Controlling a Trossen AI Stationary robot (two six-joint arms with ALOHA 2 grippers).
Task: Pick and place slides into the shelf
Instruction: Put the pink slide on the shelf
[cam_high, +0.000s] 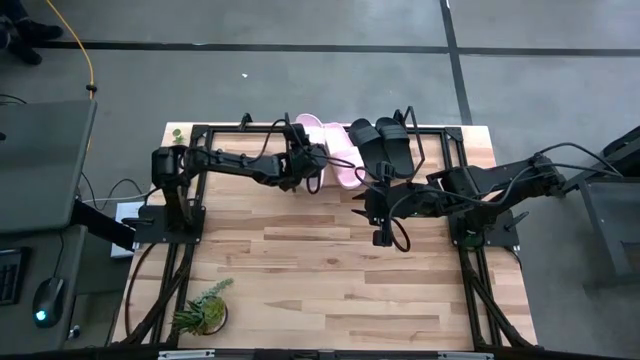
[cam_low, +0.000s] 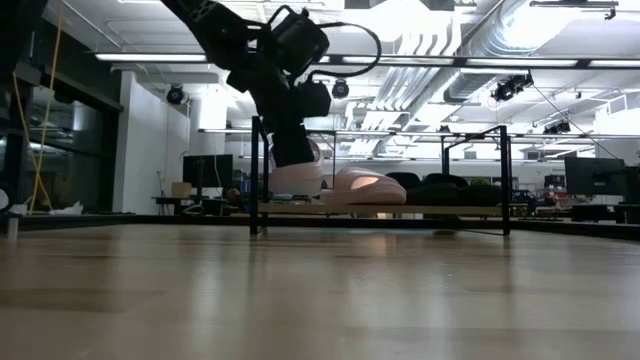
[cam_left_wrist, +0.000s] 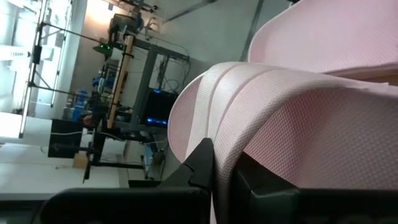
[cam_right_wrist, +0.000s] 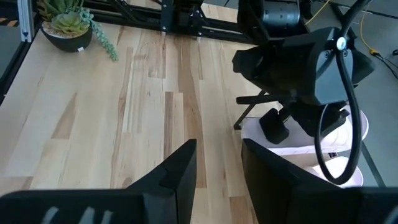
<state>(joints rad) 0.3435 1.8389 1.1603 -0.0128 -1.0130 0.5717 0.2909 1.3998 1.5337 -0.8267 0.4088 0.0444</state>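
Four slides sit at the far edge of my counter (cam_high: 330, 260), a light wooden plank top ringed by a black frame (cam_high: 180, 235), with grey concrete floor around it. From table height I look across into a big open room with white ducts, ceiling lights and desks with monitors in the distance.

A small potted succulent (cam_high: 205, 310) stands on the near left corner, well apart from the work. A second, smaller green plant (cam_high: 177, 133) sits at the far left corner. Nothing lies on the middle of the counter.

The shelf (cam_high: 445, 150) runs along the far edge, thin black hoops at its ends and a wooden board between them. The two black slides (cam_high: 385, 145) lie side by side on it, right of the middle. The pink slide (cam_high: 345, 160) next to them rests on the board too. The other pink slide (cam_low: 296, 176) is under my left arm, at the shelf's left part.

My left gripper (cam_high: 318, 160) is clamped tight on that pink slide's strap (cam_left_wrist: 298, 124); its wrist camera shows the textured pink band pinched between the dark fingers (cam_left_wrist: 199, 165). From table height the arm reaches down onto it over the shelf's left end.

My right gripper (cam_high: 382, 237) hangs over bare counter just in front of the shelf, fingers (cam_right_wrist: 180, 168) partly apart and holding nothing.
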